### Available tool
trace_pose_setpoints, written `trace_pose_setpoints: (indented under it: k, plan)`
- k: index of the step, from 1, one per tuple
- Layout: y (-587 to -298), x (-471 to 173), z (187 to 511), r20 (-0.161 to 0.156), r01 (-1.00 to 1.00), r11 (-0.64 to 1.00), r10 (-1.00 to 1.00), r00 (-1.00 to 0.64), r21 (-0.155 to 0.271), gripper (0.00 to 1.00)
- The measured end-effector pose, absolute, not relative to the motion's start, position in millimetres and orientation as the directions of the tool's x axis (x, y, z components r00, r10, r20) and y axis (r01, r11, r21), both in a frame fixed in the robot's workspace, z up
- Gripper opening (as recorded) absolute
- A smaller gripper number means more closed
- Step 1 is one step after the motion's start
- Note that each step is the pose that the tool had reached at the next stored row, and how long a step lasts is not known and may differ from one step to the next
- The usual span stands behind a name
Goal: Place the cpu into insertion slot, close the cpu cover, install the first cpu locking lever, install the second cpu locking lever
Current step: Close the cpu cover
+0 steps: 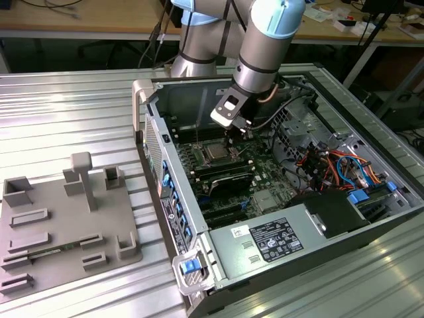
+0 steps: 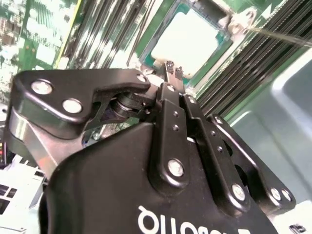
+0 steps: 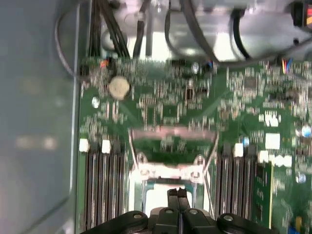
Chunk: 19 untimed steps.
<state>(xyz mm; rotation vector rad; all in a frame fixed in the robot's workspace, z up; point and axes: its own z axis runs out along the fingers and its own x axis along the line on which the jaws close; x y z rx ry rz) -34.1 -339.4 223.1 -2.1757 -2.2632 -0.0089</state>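
Silvery-grey square cpu [image 2: 187, 41], seated flat in its socket just below the tips of the tool [image 2: 173, 68]. Thin metal cpu cover [image 3: 170, 130], apparently swung up on its hinge just beyond, not over the chip.

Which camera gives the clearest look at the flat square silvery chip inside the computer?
The second wrist view: the flat square silvery-grey metal chip appears large and bright just beyond the black claw. The first wrist view shows part of it behind the claw's tips; the exterior view shows it small on the green board.
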Motion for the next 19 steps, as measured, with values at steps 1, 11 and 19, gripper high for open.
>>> trace_pose_setpoints:
  k: [1, 11, 19]
  plan:
    - [-339.4, -33.7, 223.2, 0.005, 0.999, 0.039, 0.999, -0.039, 0.002, 0.11]
    - [-337.8, -33.1, 256.7, 0.005, 0.999, 0.039, 0.999, -0.039, 0.002, 0.11]
    - [-336.9, -11.5, 257.8, 0.005, 0.999, 0.039, 0.999, -0.039, 0.002, 0.11]
